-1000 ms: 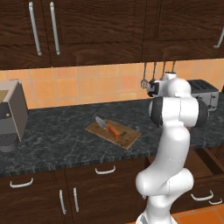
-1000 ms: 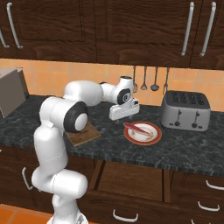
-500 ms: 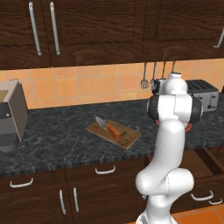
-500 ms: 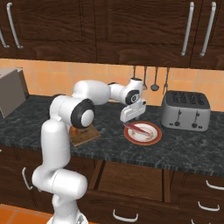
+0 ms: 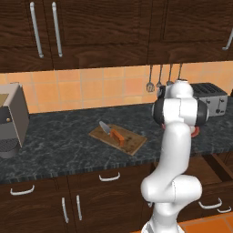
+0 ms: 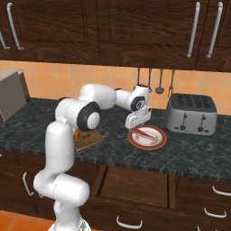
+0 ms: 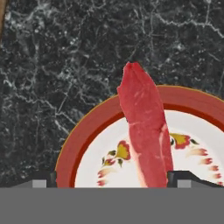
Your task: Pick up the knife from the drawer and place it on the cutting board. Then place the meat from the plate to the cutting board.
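With its jaws spread wide and holding nothing, the gripper (image 6: 139, 127) hangs just above the plate (image 6: 157, 140), on which the meat (image 7: 145, 127) lies pointing toward 12 o'clock in the hand view, while the knife (image 5: 113, 132) rests on the cutting board (image 5: 132, 143).

Reddish-pink raw meat slab (image 7: 145, 131) with pale streaks; round white plate (image 7: 87, 131), red-rimmed, with yellow-and-red floral motifs; black white-veined marble tabletop (image 7: 65, 57); mottled brown cutting board (image 5: 132, 142); orange-handled grey-bladed knife (image 5: 113, 133).
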You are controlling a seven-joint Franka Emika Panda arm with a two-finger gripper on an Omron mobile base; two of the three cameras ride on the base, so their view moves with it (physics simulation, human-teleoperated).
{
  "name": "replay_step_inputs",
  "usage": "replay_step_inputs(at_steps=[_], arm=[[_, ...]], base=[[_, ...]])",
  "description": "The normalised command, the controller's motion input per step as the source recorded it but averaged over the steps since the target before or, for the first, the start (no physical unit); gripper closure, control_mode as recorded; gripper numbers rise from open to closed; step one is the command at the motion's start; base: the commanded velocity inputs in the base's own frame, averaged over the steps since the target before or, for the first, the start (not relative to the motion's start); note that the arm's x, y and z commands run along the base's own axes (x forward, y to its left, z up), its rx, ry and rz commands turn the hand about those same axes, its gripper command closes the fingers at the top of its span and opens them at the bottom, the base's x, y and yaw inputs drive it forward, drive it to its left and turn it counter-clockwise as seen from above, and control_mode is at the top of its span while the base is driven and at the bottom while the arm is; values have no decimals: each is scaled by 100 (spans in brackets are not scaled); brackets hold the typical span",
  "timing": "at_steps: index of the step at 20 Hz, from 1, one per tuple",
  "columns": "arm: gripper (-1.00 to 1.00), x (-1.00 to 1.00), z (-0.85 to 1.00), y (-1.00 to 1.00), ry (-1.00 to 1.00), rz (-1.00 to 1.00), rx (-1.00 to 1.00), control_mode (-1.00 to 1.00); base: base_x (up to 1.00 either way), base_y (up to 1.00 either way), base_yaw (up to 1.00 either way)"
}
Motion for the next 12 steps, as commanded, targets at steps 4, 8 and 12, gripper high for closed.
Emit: replay_step_inputs(at_steps=[4, 8, 12], arm=[[-100, 20, -18, 0, 0, 0, 0, -100], [-100, 29, -15, 0, 0, 0, 0, -100], [-100, 33, -16, -1, 0, 0, 0, -100]], base=[[0, 0, 0], [0, 0, 0], [0, 0, 0]])
